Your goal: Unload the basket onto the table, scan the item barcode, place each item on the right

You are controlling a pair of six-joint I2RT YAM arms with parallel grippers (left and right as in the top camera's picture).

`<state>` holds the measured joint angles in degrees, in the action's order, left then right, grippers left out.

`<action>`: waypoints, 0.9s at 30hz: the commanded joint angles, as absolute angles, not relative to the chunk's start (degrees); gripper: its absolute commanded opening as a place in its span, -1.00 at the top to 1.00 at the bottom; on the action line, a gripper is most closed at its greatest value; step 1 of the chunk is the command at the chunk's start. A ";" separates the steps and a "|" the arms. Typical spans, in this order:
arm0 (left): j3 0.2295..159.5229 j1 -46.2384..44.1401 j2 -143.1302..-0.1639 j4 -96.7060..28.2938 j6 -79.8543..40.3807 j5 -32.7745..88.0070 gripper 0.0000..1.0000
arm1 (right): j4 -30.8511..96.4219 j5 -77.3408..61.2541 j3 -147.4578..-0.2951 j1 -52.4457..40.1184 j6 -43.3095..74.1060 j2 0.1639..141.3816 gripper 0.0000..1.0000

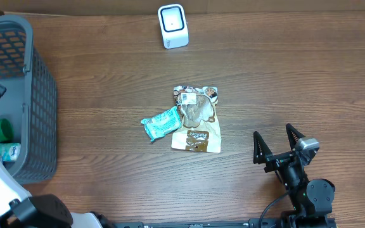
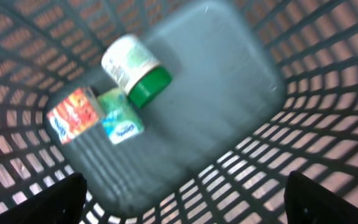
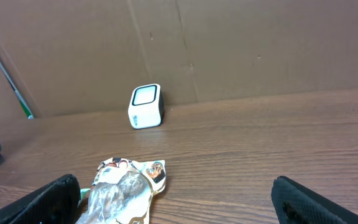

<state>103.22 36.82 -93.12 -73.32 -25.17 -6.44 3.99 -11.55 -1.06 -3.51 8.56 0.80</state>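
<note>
Ideally left gripper (image 2: 185, 190), spread and empty, descends squarely over the green-capped bottle (image 2: 132, 68) inside the basket (image 2: 303, 93); right gripper (image 1: 273, 134) spread, well outside basket.

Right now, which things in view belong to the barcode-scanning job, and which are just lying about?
In the job: white scanner; grey basket; inside it a green-capped bottle, an orange packet and a teal packet.
Lying about, probably: teal wrapper and brown pouch, mid-table.
</note>
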 commanded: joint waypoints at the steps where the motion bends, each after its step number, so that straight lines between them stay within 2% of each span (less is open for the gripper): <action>1: 103.18 37.23 -95.61 -74.65 -25.91 -7.16 -0.68 | 3.68 -11.03 -0.47 -3.73 8.36 0.19 -1.00; 7: 96.31 37.30 -97.17 -71.92 -25.76 -8.56 -0.55 | 3.68 -11.03 -0.47 -3.73 8.36 0.19 -1.00; 16: 77.80 38.68 -97.17 -59.94 -24.12 -13.17 -0.50 | 3.68 -11.03 -0.47 -3.73 8.36 0.19 -1.00; 27: 75.57 38.72 -98.24 -52.95 -23.79 -14.39 -0.32 | 3.68 -11.03 -0.47 -3.73 8.36 0.19 -1.00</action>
<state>76.03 38.52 -96.90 -53.69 -24.82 -12.93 3.99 -11.57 -1.04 -3.51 8.56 0.80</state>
